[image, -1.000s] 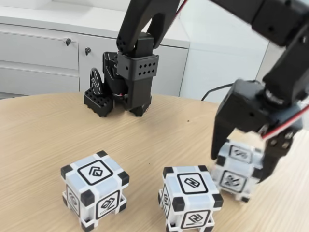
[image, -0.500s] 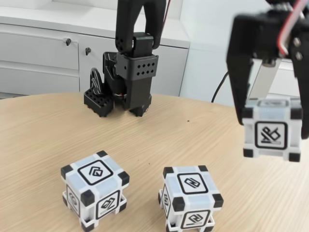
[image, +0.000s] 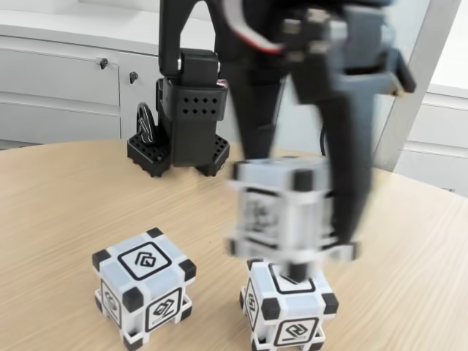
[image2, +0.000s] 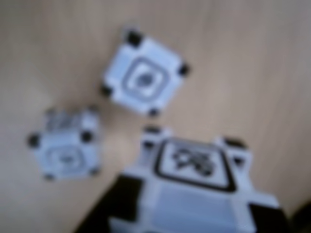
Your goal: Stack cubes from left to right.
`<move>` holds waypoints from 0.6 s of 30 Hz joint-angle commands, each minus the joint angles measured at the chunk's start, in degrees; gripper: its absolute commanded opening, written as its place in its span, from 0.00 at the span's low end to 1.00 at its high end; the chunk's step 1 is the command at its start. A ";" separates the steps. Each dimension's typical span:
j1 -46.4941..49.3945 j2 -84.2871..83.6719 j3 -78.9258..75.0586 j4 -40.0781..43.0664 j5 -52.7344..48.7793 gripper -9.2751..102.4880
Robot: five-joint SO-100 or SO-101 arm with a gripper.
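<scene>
**Q:** Three cubes are counted; how are they placed?

**A:** Two are resting on the bench [image: 66,197]. In the fixed view the left cube [image: 144,287] is seen standing alone, and the middle cube [image: 288,306] is seen near it, to its right, apart from it. The carried cube [image: 287,210] is held in the air well above the bench, not over the middle cube, blurred by motion.

**Q:** What is noted of the claw?

**A:** The claw [image: 300,219] is pinching the carried cube, one dark finger being seen on each side of it. In the wrist view the carried cube [image2: 194,182] is seen at the bottom of the frame, with the two resting cubes [image2: 145,77] [image2: 65,143] out of focus on the wood below.

**Q:** How far along is the task judged to be?

**A:** No stack is seen as finished. One cube is lifted and being carried left, not yet over another, so a first placement is judged to be under way. Bringing over another cube, lowering, squaring of the faces and release are left for this cube. After that, one more cube is left to be added for a stack of three.

**Q:** Anything else recorded?

**A:** The arm base [image: 186,117] is seen at the far edge of the bench, with white cabinets [image: 58,80] behind.
</scene>
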 commanded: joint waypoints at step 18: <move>16.52 3.25 -1.14 1.67 -3.08 0.25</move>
